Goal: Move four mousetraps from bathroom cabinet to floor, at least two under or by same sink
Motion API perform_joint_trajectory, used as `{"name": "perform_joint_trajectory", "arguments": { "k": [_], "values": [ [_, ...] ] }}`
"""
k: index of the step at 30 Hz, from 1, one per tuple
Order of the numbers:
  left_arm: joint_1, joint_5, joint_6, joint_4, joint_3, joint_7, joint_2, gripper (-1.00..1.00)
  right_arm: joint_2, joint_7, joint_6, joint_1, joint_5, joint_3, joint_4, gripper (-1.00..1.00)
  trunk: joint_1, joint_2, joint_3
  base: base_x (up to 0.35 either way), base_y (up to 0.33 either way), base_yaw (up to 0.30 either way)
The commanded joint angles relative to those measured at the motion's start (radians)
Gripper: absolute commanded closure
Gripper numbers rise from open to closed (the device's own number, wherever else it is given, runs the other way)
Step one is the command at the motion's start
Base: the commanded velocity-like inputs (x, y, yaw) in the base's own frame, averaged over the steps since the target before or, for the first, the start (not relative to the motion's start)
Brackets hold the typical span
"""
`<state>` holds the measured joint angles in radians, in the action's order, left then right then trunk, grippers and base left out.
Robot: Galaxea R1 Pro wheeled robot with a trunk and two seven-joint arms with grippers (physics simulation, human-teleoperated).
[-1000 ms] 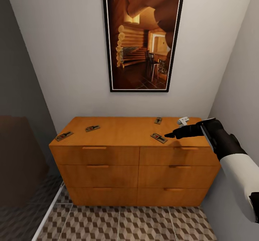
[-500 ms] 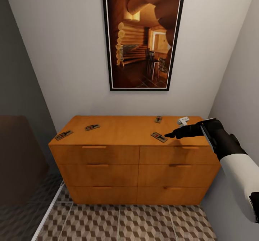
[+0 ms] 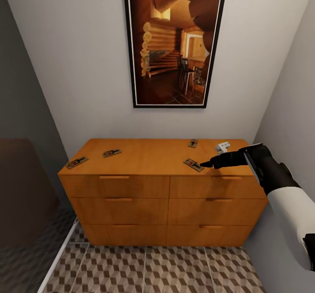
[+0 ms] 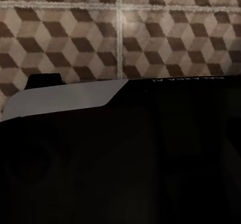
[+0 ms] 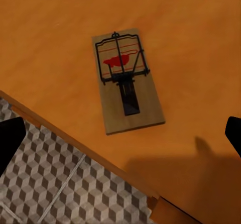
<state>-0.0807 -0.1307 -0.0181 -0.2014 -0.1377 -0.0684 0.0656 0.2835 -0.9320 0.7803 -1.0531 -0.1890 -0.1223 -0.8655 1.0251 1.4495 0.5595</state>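
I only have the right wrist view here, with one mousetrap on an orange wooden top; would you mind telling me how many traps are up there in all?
Observer: Four lie on the cabinet: the nearest mousetrap by your right gripper, a back mousetrap near the wall, and two at the left, the middle-left mousetrap and the corner mousetrap.
Operator: Is anything else on the top?
Observer: No, the small white object behind the right gripper, near the back right corner, is part of the right arm.
Operator: Are the drawers open?
Observer: No, all six fronts sit flush.
Operator: Where is the left arm?
Observer: Its wrist camera looks down at the bathroom floor.
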Motion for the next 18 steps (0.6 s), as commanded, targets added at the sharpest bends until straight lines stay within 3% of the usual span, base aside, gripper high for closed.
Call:
{"name": "perform_joint_trajectory", "arguments": {
  "k": [1,7,18],
  "values": [
    [-0.001,-0.01,-0.002,0.0,-0.008,-0.001,-0.001,-1.0,0.001,-0.008,0.001,-0.001,-0.011,-0.001,-0.001,-1.0,0.0,0.001,0.002,0.0,0.0,0.0],
    [-0.001,-0.01,-0.002,0.0,-0.007,-0.001,-0.001,-1.0,0.002,-0.008,0.001,-0.001,-0.011,-0.002,-0.001,-1.0,0.0,0.001,0.009,0.039,0.0,0.0],
    [-0.001,-0.01,-0.002,0.0,-0.008,-0.001,-0.001,-1.0,0.002,-0.008,0.0,-0.001,-0.011,-0.001,-0.003,-1.0,0.0,0.001,0.012,0.187,0.0,0.0]
  ]
}}
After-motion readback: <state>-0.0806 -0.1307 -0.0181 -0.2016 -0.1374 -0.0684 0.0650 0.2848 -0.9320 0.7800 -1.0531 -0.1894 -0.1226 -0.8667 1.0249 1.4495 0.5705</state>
